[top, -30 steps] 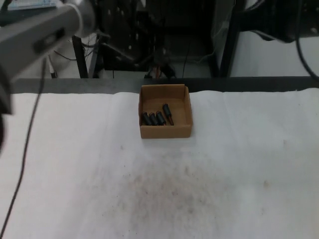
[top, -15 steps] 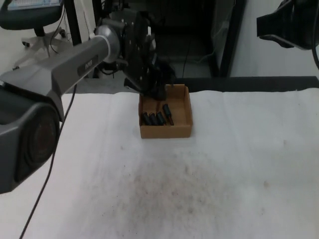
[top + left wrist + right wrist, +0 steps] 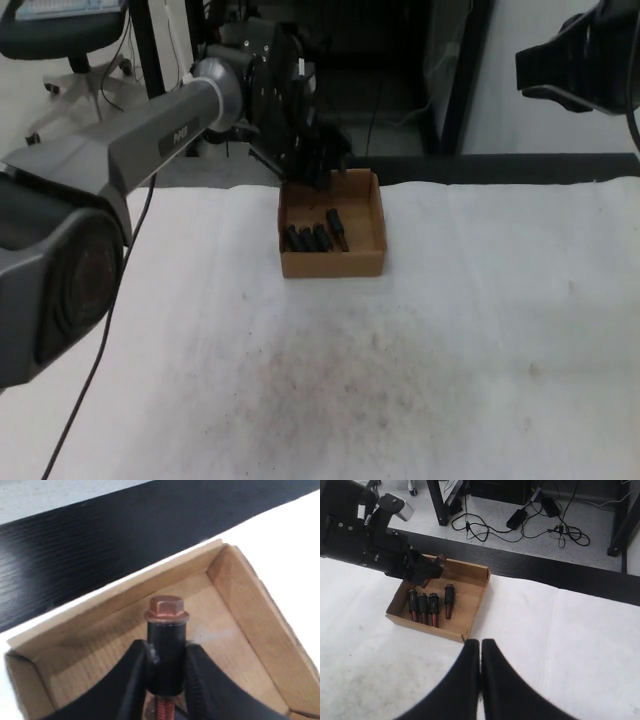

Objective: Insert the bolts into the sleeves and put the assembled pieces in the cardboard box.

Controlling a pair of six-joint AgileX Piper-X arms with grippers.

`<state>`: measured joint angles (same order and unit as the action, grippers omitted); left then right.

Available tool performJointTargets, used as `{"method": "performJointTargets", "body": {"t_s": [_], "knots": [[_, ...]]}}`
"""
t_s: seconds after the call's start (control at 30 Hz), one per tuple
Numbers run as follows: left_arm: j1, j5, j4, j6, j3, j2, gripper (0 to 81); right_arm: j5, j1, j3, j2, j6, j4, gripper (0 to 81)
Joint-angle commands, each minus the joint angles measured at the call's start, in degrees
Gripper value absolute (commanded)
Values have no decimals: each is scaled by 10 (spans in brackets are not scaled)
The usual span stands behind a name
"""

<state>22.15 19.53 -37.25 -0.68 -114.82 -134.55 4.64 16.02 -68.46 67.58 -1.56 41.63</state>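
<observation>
- The bolt's [image 3: 166,611] threaded tip runs past its sleeve [image 3: 165,655] and off the picture's edge.
- From high, we see the left gripper [image 3: 318,165] covering the cardboard box's [image 3: 375,215] far-left corner.
- The right arm [image 3: 580,55] is cut off at the edge.

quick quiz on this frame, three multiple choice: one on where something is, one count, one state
1. Where is the left pincer?
A. over the cardboard box
B. over bare cloth at the bench's near edge
C. touching the other arm

2. How many assembled pieces lie in the box?
A. two
B. four
C. seven

3. What state is the right pincer in?
A. wide open
B. shut on a bolt
C. shut, holding nothing

Answers:
1 A, the left wrist view shows the box's floor and walls beneath it and its held piece.
2 B, the right wrist view shows four lying on the box floor.
3 C, its fingers meet with nothing between them.
</observation>
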Motion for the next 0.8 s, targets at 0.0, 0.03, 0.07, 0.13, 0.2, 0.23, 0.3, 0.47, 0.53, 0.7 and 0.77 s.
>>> {"method": "performJointTargets", "body": {"t_s": [0.0,0.03,0.07,0.13,0.2,0.23,0.3,0.47,0.53,0.7,0.77], "knots": [[1,13,6,-11,-7,6,407,-1,-1,-3,-6,2,1,6],[1,13,6,-16,-7,7,417,-1,-1,-3,-6,2,1,6],[1,13,6,-23,-7,8,417,-1,-1,-3,-6,2,1,6],[1,15,6,-41,-7,12,417,-1,-1,-3,-5,2,-2,6],[-1,16,6,-73,-7,21,389,-1,-1,-3,-5,3,-5,6],[-3,16,3,-92,-7,27,347,-1,-3,-3,-5,3,-5,6],[-7,16,-8,-123,-7,46,149,-1,-10,-3,-5,3,-3,6],[-15,-47,-62,-53,-7,124,3,-1,-64,-3,-18,3,16,6],[-15,-94,-106,22,-6,165,3,-1,-100,0,-35,6,38,6],[-15,-152,-184,101,39,290,3,-1,-184,81,-138,85,40,6],[-15,-152,-184,99,92,355,3,-1,-206,138,-192,86,39,6]]}}
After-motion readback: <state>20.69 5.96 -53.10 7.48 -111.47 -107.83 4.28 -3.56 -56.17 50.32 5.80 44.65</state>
